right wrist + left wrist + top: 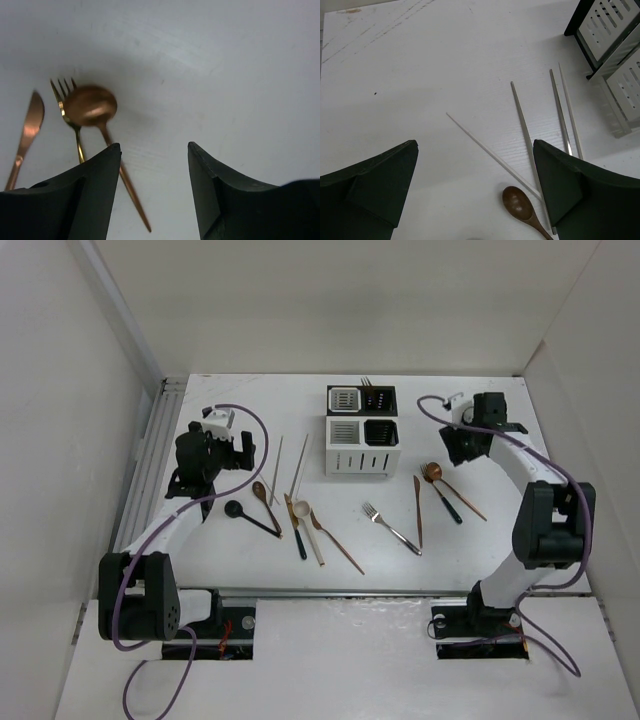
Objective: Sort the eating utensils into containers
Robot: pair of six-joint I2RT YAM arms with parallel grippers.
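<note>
Left gripper (474, 147): jaws wide apart, holding nothing; chopsticks (524, 130) lie beneath.
Right gripper (155, 147): jaws parted, nothing between.
Caddy (360, 460): fork tines (367, 383) stick up from rear black compartment.

surface: white table (490, 545) | on it: caddy (360, 461); silver fork (391, 527); chopsticks (277, 468); copper spoon (433, 472)

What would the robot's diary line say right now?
left claw: open, near chopsticks | right claw: open, empty | copper spoon: on table
</note>
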